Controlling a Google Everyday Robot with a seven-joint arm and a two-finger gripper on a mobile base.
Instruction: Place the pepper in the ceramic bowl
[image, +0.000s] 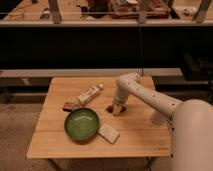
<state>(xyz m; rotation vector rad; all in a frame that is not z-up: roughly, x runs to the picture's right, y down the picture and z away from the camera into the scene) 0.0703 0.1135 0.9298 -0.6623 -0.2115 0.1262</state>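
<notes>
The small dark red pepper lies on the wooden table, just right of the green ceramic bowl. The bowl sits near the table's front left and holds nothing. My gripper points down at the table right over the pepper, with its fingers on either side of it. The white arm reaches in from the right, and the gripper's tip partly hides the pepper's middle.
A white tube lies behind the bowl, with a flat brownish-red packet to its left. A white flat packet lies at the bowl's front right. A dark shelf runs behind the table.
</notes>
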